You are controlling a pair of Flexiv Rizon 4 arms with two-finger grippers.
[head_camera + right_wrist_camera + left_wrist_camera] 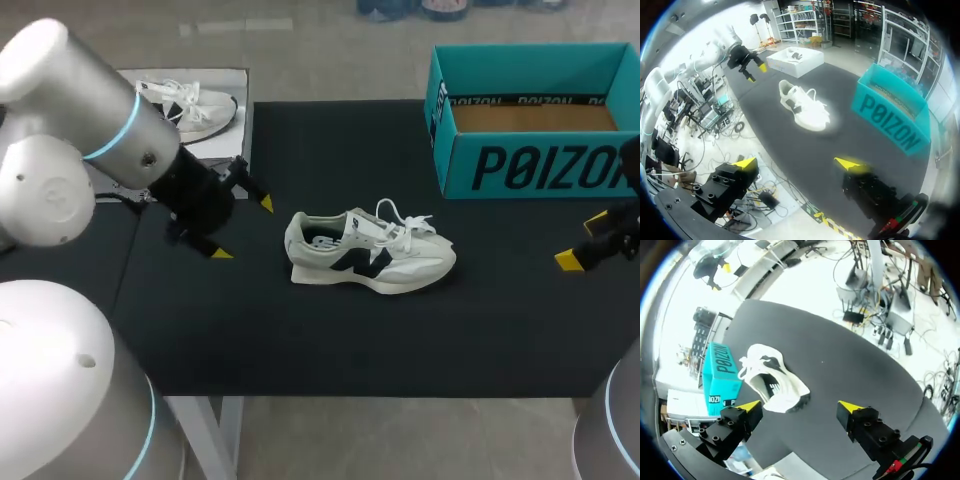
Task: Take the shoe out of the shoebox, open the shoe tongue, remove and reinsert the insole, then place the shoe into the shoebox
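A white sneaker point(368, 250) with a dark side logo and loose white laces lies on its sole in the middle of the black table, outside the box, toe pointing right. The teal shoebox point(530, 120) stands open at the back right, its cardboard floor bare. My left gripper point(243, 228) hovers open to the left of the shoe's heel, a short way off. My right gripper point(583, 243) stands open at the right edge, in front of the box. The left wrist view shows the sneaker point(772, 385) ahead of the left gripper point(800, 406). The right wrist view shows the sneaker point(804, 105) far ahead of the right gripper point(797, 162), the shoebox point(892, 117) beside it.
A white tray point(235, 110) holding another white shoe point(195, 105) sits at the table's back left corner, behind my left arm. The black table surface point(330, 340) stretches bare in front of the sneaker.
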